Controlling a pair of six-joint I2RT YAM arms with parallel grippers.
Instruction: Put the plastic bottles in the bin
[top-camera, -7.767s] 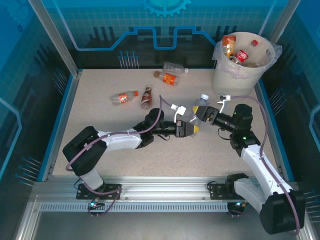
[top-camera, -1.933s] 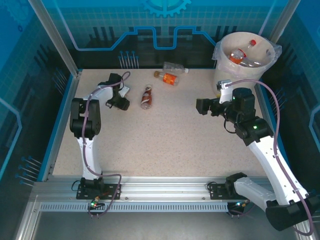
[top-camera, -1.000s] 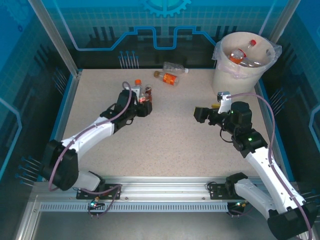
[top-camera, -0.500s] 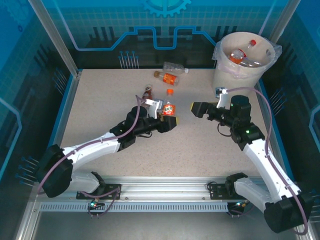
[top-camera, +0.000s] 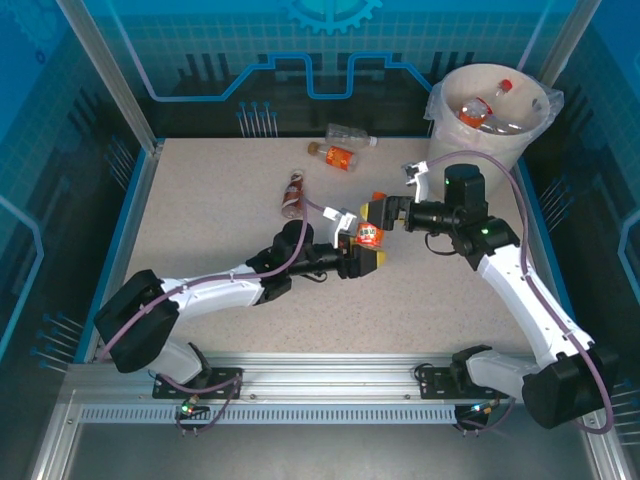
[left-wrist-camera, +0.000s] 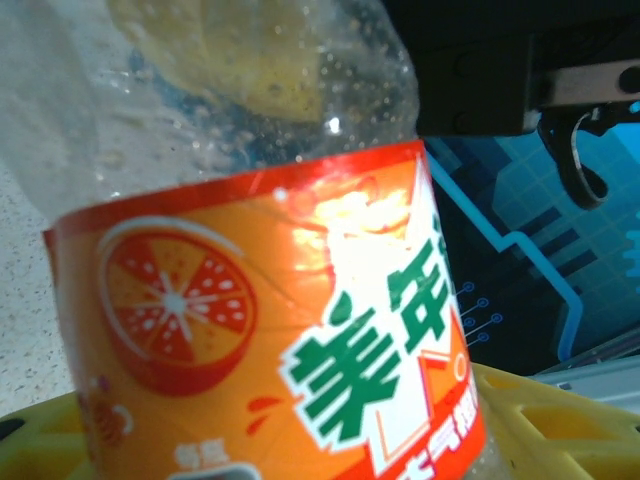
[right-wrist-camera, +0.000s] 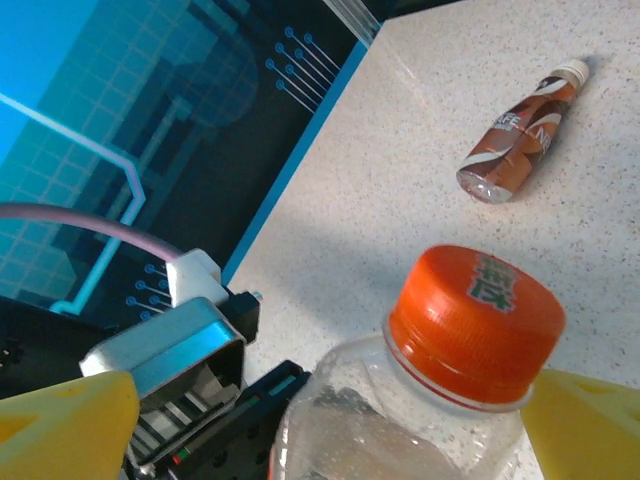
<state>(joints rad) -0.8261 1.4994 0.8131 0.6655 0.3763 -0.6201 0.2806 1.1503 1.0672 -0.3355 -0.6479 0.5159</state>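
My left gripper is shut on an orange-labelled plastic bottle and holds it upright above the middle of the table. Close up, its label sits between the yellow fingers. My right gripper is open at the bottle's top. The orange cap stands between its yellow fingertips, which sit apart from it on both sides. The cream-white bin stands at the back right with bottles inside.
Three more bottles lie on the table. A brown one is left of centre. An orange-labelled one and a clear one lie near the back edge. Blue walls ring the table.
My left arm has carried the orange bottle rightward to the table's middle. My right gripper has moved left and now straddles the bottle's cap.
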